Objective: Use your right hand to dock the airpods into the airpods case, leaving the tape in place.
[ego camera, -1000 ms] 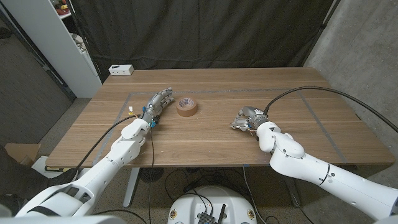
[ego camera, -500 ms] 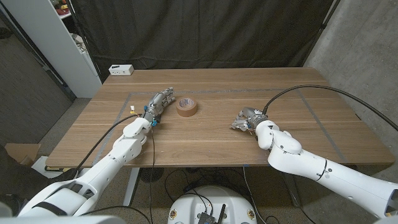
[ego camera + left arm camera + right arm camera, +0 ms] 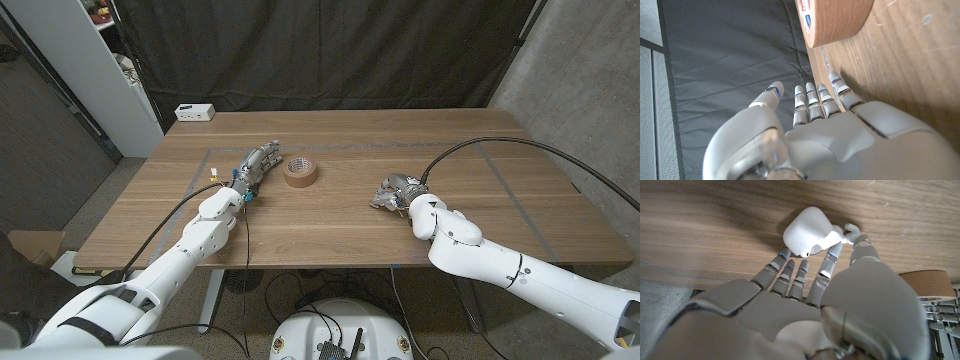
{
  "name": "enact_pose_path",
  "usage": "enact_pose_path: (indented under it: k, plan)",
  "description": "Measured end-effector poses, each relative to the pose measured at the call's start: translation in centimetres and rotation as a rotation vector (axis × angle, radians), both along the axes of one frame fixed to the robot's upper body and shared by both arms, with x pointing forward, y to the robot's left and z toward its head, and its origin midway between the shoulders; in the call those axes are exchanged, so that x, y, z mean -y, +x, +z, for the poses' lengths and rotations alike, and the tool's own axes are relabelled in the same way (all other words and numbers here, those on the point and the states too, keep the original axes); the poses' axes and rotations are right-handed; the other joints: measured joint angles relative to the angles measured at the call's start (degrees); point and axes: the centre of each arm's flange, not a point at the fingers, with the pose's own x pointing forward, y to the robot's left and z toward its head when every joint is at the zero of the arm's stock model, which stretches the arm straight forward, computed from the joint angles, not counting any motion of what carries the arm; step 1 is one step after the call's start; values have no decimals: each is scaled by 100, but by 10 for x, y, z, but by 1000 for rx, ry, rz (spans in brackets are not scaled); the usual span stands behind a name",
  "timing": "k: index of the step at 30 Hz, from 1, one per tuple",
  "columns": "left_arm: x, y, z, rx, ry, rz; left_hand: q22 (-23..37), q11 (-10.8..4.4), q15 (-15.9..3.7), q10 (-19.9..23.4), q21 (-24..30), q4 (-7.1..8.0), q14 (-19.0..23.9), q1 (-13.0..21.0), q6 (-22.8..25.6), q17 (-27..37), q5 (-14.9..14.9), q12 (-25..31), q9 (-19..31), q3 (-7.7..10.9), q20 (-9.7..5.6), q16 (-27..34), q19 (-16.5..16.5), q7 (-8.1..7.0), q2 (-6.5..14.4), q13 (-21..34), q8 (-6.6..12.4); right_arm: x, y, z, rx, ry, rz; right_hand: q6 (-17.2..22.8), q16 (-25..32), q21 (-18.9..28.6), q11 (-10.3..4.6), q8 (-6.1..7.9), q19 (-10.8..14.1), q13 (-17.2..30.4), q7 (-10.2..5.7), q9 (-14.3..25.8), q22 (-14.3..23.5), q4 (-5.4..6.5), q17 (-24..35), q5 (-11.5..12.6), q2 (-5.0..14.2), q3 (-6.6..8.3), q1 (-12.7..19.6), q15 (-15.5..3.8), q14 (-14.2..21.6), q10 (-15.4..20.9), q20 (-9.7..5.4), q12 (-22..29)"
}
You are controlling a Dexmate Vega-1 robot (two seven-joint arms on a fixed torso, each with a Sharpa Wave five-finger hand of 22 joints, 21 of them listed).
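Little has changed: right hand (image 3: 805, 305) fingers (image 3: 827, 265) still touch the airpods case (image 3: 807, 237), tape (image 3: 300, 171) unmoved.

White box (image 3: 195, 112) at table's (image 3: 330, 225) far-left corner

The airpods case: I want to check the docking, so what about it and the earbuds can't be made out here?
- Head view: the airpods case is hidden under the right hand.
- Right wrist view: the airpods case shows its white shell; its opening faces away, so whether earbuds sit inside is hidden.
- Right wrist view: the fingers cover its near edge; a firm grip cannot be told.
- Tape: its label is too small.
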Motion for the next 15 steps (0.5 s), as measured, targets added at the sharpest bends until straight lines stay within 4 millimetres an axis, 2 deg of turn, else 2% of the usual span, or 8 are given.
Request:
enact_pose_path:
  k: [3, 6, 15]
  plan:
    - [0, 1, 0, -1, 3, -6, 0, 0, 0, 0, 0, 0, 0, 0, 0, 0, 0, 0, 0, 0, 0, 0, 0, 0, 0, 0, 0, -2, 2, -2, -7, 0, 3, -43, 0, 7, -7, -7, -11, -6, -30, -1, 5, -78, -27, -1, 16, 60, 122, 0, 0, 7, -11, 0]
    - [-1, 1, 0, -2, 4, -7, 0, 0, 0, 0, 0, 0, 0, 0, 0, 0, 0, 0, 0, 0, 0, 0, 0, 0, 0, 0, 0, -2, 2, -4, -16, 3, 2, -209, 0, 18, -1, -95, -42, -33, -42, -11, 2, -103, -27, 0, 50, 68, 152, 1, 1, 1, -42, 0]
    - [-2, 3, 1, -3, 4, -7, 0, 0, 0, 0, 0, 0, 0, 0, 0, 0, 0, 0, 0, 0, 12, 0, 12, 0, 0, 0, 0, -4, -2, -3, -44, 9, 10, -443, 0, -7, 48, -229, -124, -60, -12, -64, -11, -50, -9, -44, -29, 17, 72, -2, -45, -91, -20, -44]
